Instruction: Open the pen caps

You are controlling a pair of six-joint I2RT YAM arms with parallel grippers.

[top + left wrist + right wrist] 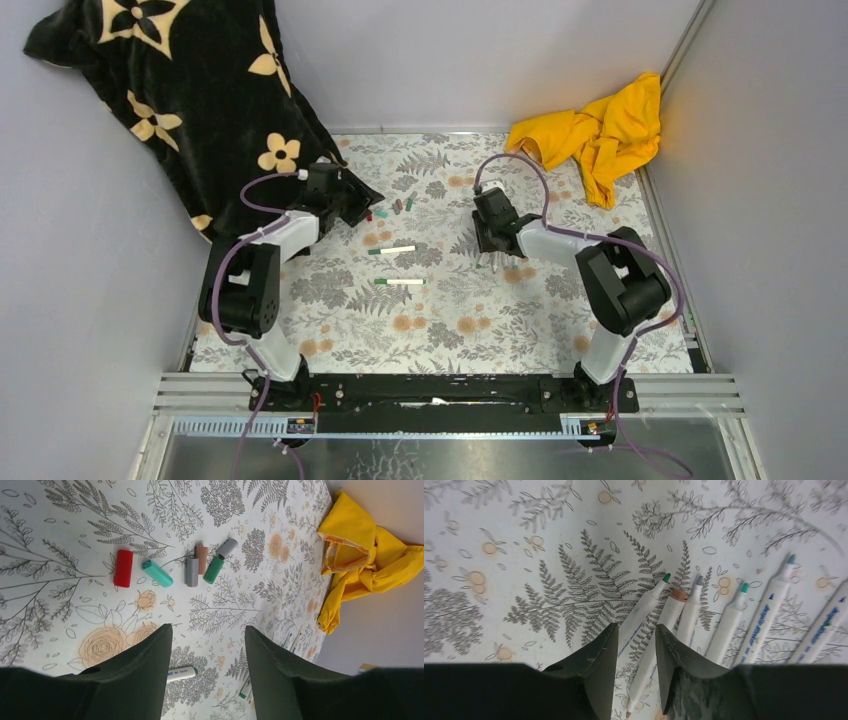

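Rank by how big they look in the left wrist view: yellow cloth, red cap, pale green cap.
1. Yellow cloth, largest by far.
2. Red cap and pale green cap look about alike, so unranked.

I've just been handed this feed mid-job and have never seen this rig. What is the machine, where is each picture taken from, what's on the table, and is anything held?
Two robot arms are bolted side by side at the near edge. The top view looks down from behind them; the other two come from cameras on each wrist. On the floral table lie six loose pen caps, ahead of the left tool, and a row of uncapped pens under the right tool. Mid-table lie two more pens. A yellow cloth and black flowered blanket sit at the back. Both tools stand open, holding nothing.
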